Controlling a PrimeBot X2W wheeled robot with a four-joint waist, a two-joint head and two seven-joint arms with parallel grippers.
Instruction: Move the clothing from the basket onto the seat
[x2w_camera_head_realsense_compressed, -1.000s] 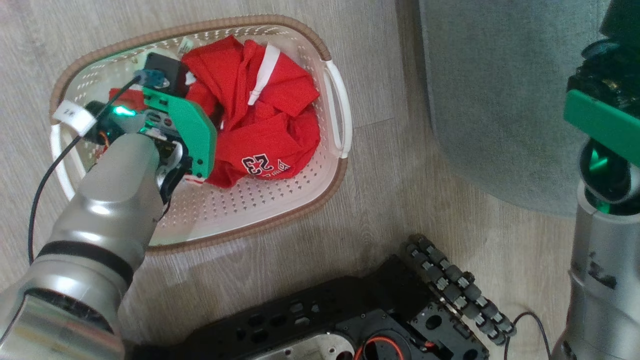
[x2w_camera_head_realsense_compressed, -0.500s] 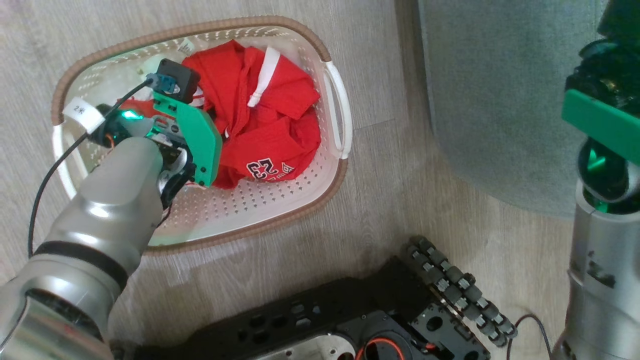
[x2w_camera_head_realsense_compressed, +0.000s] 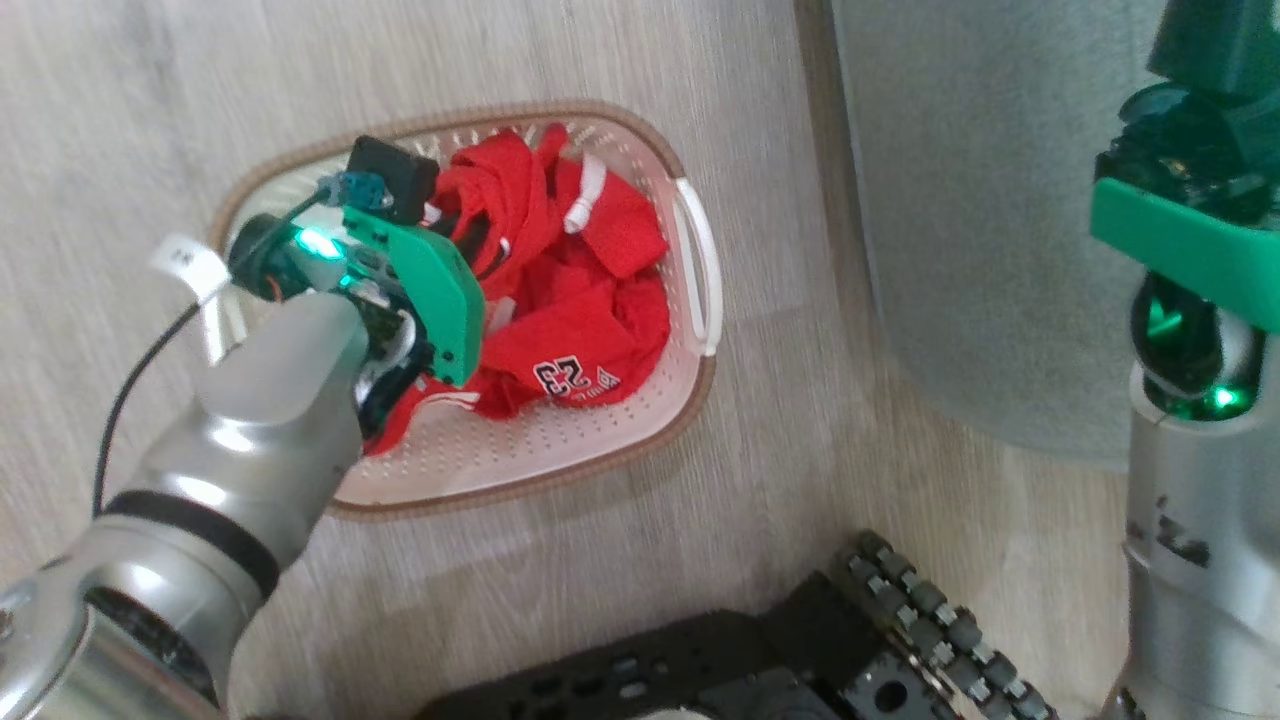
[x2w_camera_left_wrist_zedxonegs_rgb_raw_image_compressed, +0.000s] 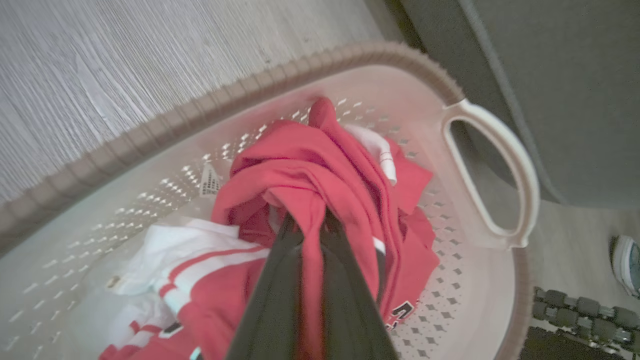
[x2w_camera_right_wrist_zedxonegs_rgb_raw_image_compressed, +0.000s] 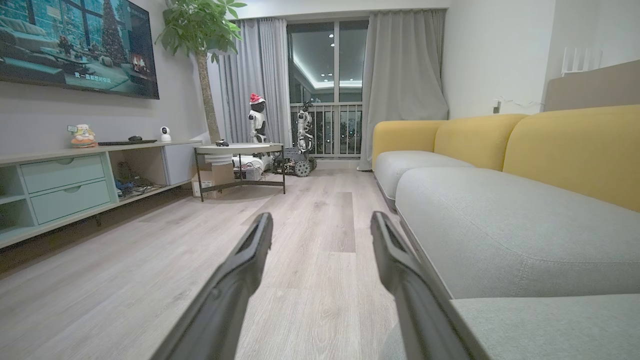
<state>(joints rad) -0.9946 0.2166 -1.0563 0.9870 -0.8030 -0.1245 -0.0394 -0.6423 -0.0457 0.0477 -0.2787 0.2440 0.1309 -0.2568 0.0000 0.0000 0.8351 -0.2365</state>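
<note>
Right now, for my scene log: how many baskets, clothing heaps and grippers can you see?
basket: 1
clothing heap: 1
grippers, left gripper and right gripper: 2
Total: 4

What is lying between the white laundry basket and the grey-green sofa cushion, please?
A bare strip of pale wood floor lies between the cream perforated plastic basket and the grey-green fabric sofa cushion; the head view shows it.
</note>
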